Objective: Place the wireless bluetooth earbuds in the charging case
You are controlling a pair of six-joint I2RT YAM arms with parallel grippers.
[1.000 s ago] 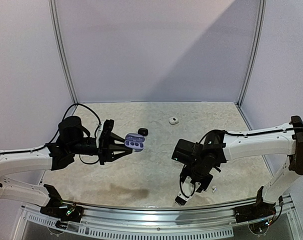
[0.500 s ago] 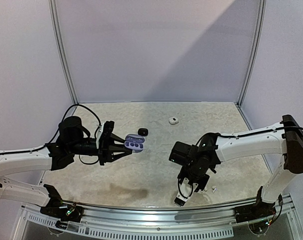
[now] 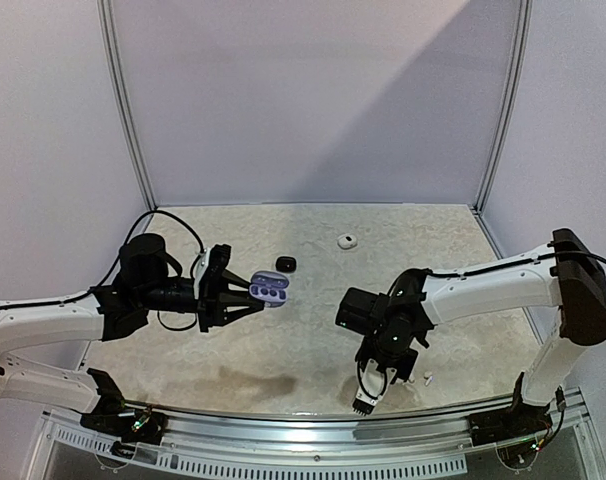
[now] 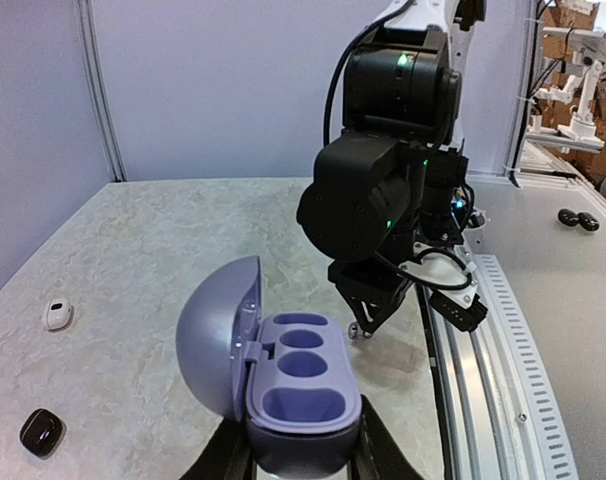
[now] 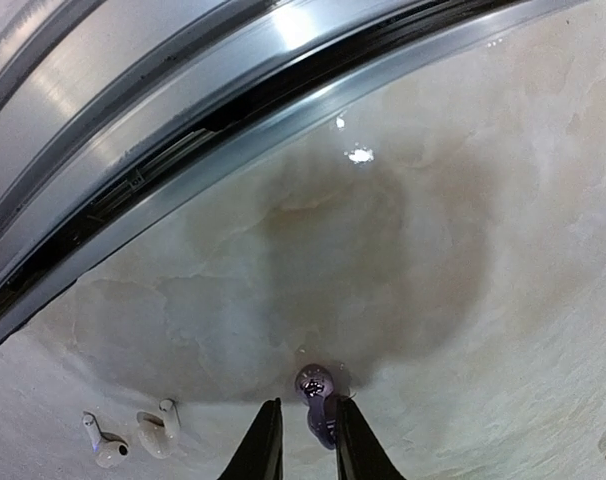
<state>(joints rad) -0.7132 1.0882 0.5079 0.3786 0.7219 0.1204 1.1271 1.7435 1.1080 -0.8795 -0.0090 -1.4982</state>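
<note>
Pale marbled surface [image 3: 313,330], lilac walls behind. Held above it, the lilac plastic charging case [image 4: 293,385] has its domed lid open and four empty hollows; the left gripper [image 3: 251,292] clamps its base. Well to the case's right and nearer, a dark purplish earbud [image 5: 313,383] lies between the right gripper [image 5: 305,440] fingers, narrowly parted; whether they pinch it is unclear. Two white stemmed earbuds [image 5: 155,428] lie just beside. Beyond the case, a small black item [image 3: 286,263] and a small white item [image 3: 348,241] are too small to identify.
</note>
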